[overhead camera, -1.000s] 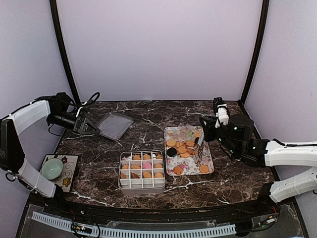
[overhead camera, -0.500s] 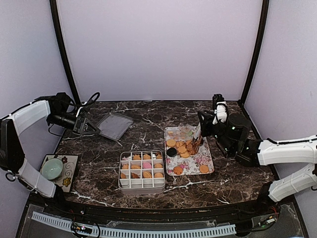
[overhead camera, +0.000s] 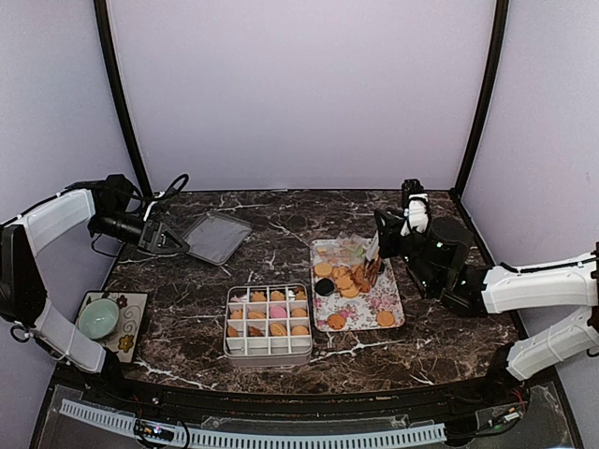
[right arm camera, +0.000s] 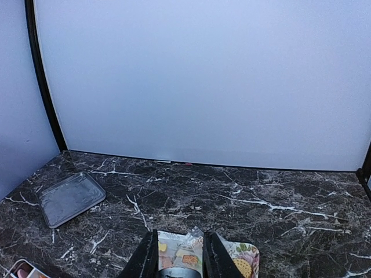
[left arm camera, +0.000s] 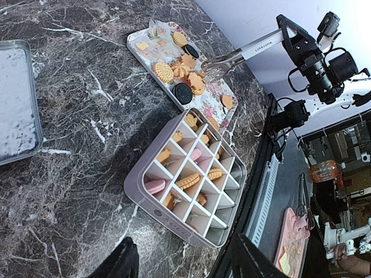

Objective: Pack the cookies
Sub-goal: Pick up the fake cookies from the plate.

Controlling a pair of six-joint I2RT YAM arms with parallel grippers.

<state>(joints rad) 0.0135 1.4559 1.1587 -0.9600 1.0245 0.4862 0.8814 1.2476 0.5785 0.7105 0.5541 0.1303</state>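
Note:
Loose cookies (overhead camera: pixel 344 278), mostly golden-orange with a black one, lie on the flower-patterned tray (overhead camera: pixel 394 306). More cookies sit in cells of the grey grid box (overhead camera: pixel 267 356), also seen in the left wrist view (left arm camera: pixel 152 205). My right gripper (overhead camera: pixel 388 239) is shut on the metal tongs (overhead camera: pixel 374 266) and holds them tilted down over the tray's cookies (left arm camera: pixel 174 72). The tongs (left arm camera: pixel 243 55) have their tips among those cookies. My right gripper (right arm camera: pixel 179 255) shows the tongs' handle between its fingers. My left gripper (overhead camera: pixel 174 241) is open and empty by the far left; its jaws (left arm camera: pixel 182 263) stand wide apart.
A grey metal lid (overhead camera: pixel 216 236) lies at the back left next to my left gripper, also in the left wrist view (left arm camera: pixel 14 98) and right wrist view (right arm camera: pixel 69 197). A green bowl (overhead camera: pixel 98 318) sits on a mat at the near left.
My right gripper with the tongs has shifted a little up and back over the tray. The left arm has not moved.

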